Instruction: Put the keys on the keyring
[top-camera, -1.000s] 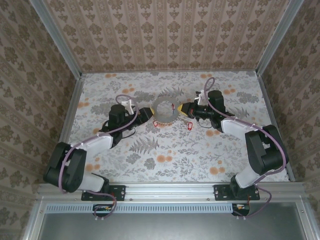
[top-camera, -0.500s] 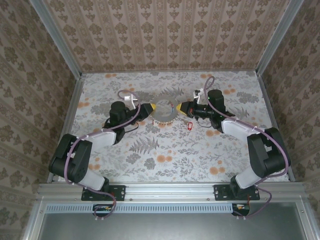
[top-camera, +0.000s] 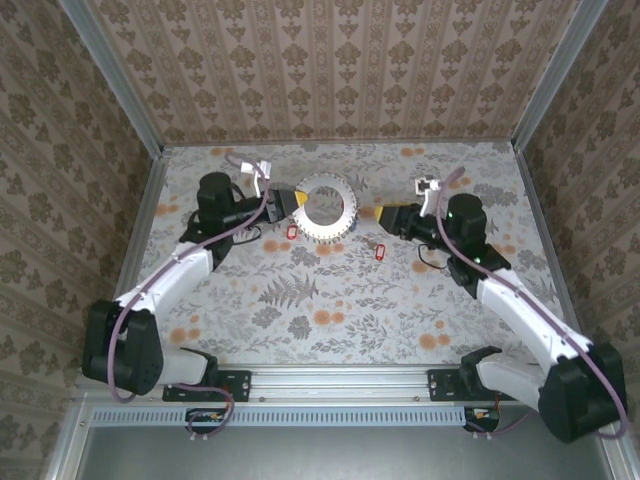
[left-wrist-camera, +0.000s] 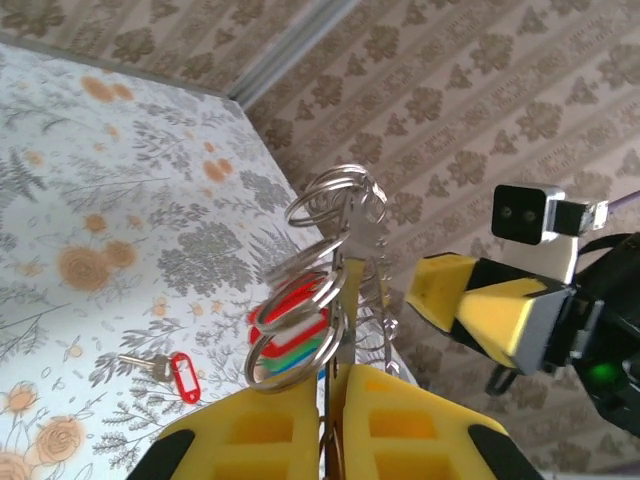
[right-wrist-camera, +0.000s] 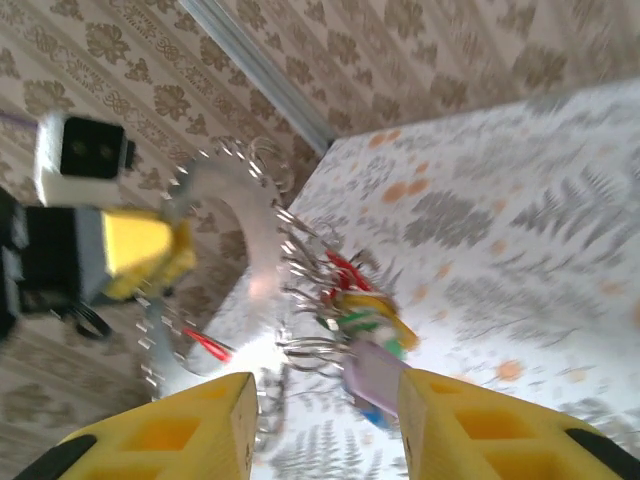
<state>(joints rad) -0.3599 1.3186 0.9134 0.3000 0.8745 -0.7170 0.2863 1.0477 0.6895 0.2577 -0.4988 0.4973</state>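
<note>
Keyring (top-camera: 335, 230) in the far middle of the scene, fringed with small metal rings (top-camera: 350, 205). The left gripper (top-camera: 291, 203) is clamped on its left rim; in the left wrist view the yellow fingers (left-wrist-camera: 245, 435) press together on the ring, seen edge-on, with red, green and yellow tags (left-wrist-camera: 295, 320) hanging from it. The right gripper (top-camera: 388, 215) hovers just right of the ring, apart from it, jaws spread with nothing between; its fingers (right-wrist-camera: 470, 425) frame a blurred ring. One loose key with a red tag (top-camera: 378, 251) lies on the floral table (top-camera: 330, 310), near side of the ring.
</note>
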